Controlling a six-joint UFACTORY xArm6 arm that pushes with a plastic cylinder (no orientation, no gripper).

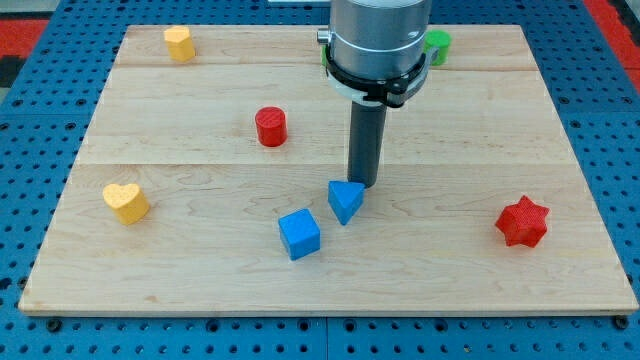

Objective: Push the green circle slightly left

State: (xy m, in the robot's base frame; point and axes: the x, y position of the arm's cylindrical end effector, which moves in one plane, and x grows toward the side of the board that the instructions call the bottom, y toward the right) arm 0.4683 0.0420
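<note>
The green circle [438,44] sits near the view's top, right of centre, partly hidden behind the arm's grey body. My tip [362,184] rests on the board near the middle, far below and left of the green circle. The tip stands just above the blue triangle [345,201], touching or nearly touching its top edge.
A blue cube [299,234] lies lower left of the triangle. A red cylinder [270,127] is left of the rod. A yellow heart [126,202] is at the left, another yellow block [180,43] at top left, a red star [522,222] at the right. The wooden board [560,150] lies on a blue pegboard.
</note>
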